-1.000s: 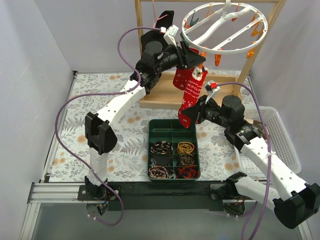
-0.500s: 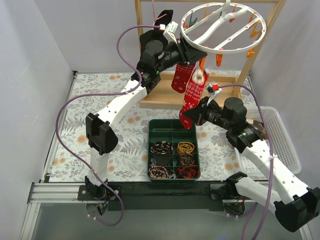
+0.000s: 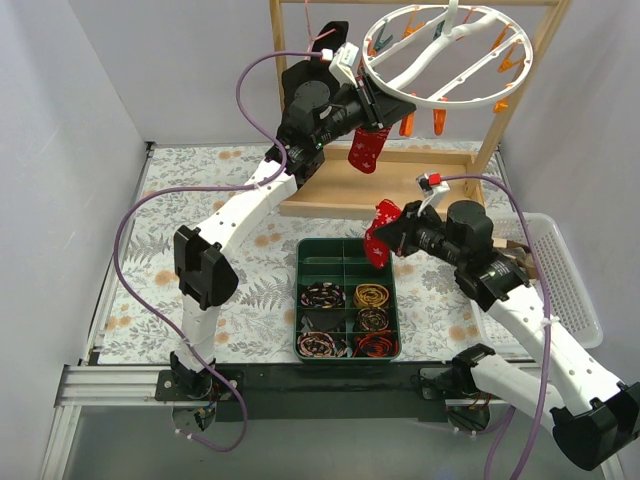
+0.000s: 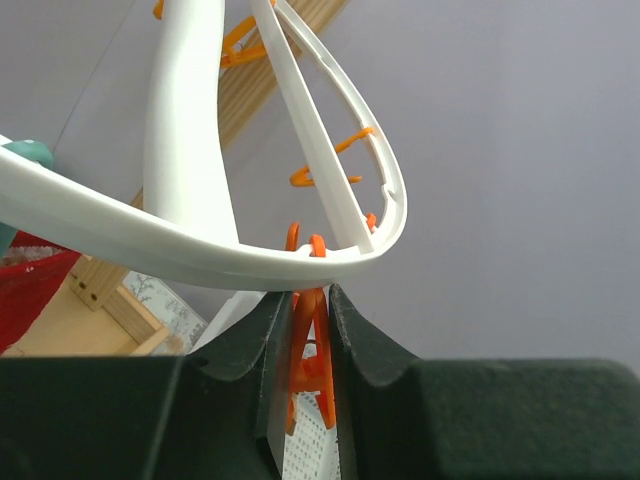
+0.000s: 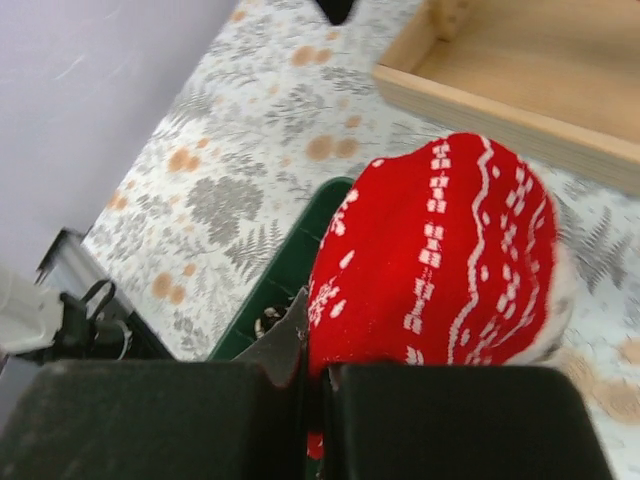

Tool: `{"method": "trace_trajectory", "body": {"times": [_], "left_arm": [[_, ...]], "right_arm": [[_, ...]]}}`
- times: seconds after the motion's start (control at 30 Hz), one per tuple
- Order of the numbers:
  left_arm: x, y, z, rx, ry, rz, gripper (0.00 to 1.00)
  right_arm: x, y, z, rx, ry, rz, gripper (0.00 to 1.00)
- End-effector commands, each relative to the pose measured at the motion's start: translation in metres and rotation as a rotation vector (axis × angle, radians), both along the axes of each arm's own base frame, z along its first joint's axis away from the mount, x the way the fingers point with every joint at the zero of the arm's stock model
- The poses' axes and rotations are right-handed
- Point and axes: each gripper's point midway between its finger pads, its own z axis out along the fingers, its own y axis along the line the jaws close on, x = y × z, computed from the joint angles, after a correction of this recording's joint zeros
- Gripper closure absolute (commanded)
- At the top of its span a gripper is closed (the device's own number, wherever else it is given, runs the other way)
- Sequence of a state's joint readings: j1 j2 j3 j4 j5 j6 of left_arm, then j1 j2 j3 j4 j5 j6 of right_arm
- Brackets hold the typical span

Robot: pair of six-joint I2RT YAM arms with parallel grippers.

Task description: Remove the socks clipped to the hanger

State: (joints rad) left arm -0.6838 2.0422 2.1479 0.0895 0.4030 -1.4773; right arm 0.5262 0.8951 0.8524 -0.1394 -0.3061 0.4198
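The white ring hanger [image 3: 400, 82] hangs at the top right with orange clips around its rim. My left gripper [image 3: 383, 108] is at its near-left rim, shut on an orange clip [image 4: 312, 345] just under the ring [image 4: 200, 245]. One red sock [image 3: 367, 148] still hangs from the rim beside it, and it shows at the left edge of the left wrist view [image 4: 25, 290]. My right gripper [image 3: 392, 236] is shut on another red sock with white patterns [image 5: 440, 250], free of the hanger and held above the green tray [image 3: 345, 250].
The green compartment tray [image 5: 285, 275] holds several rolled-up neckties. A white basket [image 3: 565, 285] stands at the right. The wooden frame's base [image 3: 330, 195] lies behind the tray. A thin pink hanger [image 3: 322, 38] hangs on the frame at the top left.
The longer red sock has come off its clip. My right gripper has pulled it down and away from the hanger. My left gripper has stayed at the rim, rising slightly.
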Motion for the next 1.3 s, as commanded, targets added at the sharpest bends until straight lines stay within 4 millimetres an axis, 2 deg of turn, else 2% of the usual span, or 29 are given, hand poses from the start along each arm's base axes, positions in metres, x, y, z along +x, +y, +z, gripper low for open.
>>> {"method": "trace_trajectory", "body": {"times": [0.0,0.13,0.27,0.3,0.37,0.4,0.5,0.6,0.7,0.83,0.87,1.0,1.03,1.07,1.1,1.13,1.17,1.2,1.27], "left_arm": [[-0.011,0.003,0.012,-0.005,-0.022,-0.003,0.99],[-0.016,0.002,0.009,0.002,-0.011,-0.017,0.99],[-0.023,0.001,0.011,0.003,-0.014,-0.026,0.99],[-0.024,0.001,0.011,0.005,-0.014,-0.027,0.99],[-0.026,0.0,0.012,0.004,-0.019,-0.029,0.99],[-0.027,0.0,0.011,0.008,-0.018,-0.03,0.99],[-0.028,-0.001,0.01,0.013,-0.022,-0.029,0.99],[-0.029,-0.003,0.009,0.018,-0.023,-0.034,0.99],[-0.029,-0.003,0.005,0.028,-0.017,-0.03,0.99],[-0.029,-0.003,0.005,0.028,-0.016,-0.035,1.0],[-0.03,-0.003,0.006,0.026,-0.017,-0.035,1.0],[-0.032,-0.002,0.009,0.024,-0.025,-0.037,1.0],[-0.032,-0.002,0.009,0.026,-0.025,-0.037,1.0],[-0.033,-0.001,0.009,0.03,-0.027,-0.036,1.0],[-0.033,0.0,0.01,0.029,-0.028,-0.034,1.0],[-0.033,-0.001,0.009,0.03,-0.027,-0.036,1.0],[-0.034,0.0,0.009,0.031,-0.023,-0.036,1.0],[-0.034,0.0,0.01,0.028,-0.026,-0.037,1.0],[-0.035,-0.001,0.01,0.027,-0.024,-0.038,1.0]], "right_arm": [[0.03,-0.05,-0.028,-0.103,0.117,-0.365,0.99],[0.044,-0.094,-0.039,-0.237,0.182,-0.56,0.99],[0.052,-0.145,-0.016,-0.327,0.131,-0.758,0.99],[0.048,-0.158,-0.004,-0.341,0.118,-0.807,0.99],[0.044,-0.188,0.008,-0.379,0.092,-0.947,0.99],[0.036,-0.209,0.014,-0.409,0.077,-1.035,0.99],[0.017,-0.25,0.014,-0.429,0.073,-1.228,0.99],[0.001,-0.277,0.011,-0.385,0.078,-1.349,0.98],[-0.008,-0.294,-0.001,-0.393,0.099,-1.419,0.96],[-0.012,-0.309,-0.033,-0.438,0.183,-1.49,0.96],[-0.016,-0.316,-0.051,-0.461,0.234,-1.514,0.96],[-0.013,-0.318,-0.089,-0.43,0.368,-1.503,0.93],[-0.013,-0.319,-0.092,-0.434,0.383,-1.503,0.87],[-0.013,-0.319,-0.096,-0.442,0.398,-1.502,0.74],[-0.011,-0.319,-0.095,-0.439,0.396,-1.499,0.56],[-0.01,-0.319,-0.094,-0.445,0.398,-1.492,0.24],[-0.008,-0.318,-0.094,-0.459,0.399,-1.478,0.1],[-0.004,-0.315,-0.09,-0.453,0.391,-1.448,0.04],[0.003,-0.308,-0.085,-0.451,0.376,-1.39,0.02]]}}
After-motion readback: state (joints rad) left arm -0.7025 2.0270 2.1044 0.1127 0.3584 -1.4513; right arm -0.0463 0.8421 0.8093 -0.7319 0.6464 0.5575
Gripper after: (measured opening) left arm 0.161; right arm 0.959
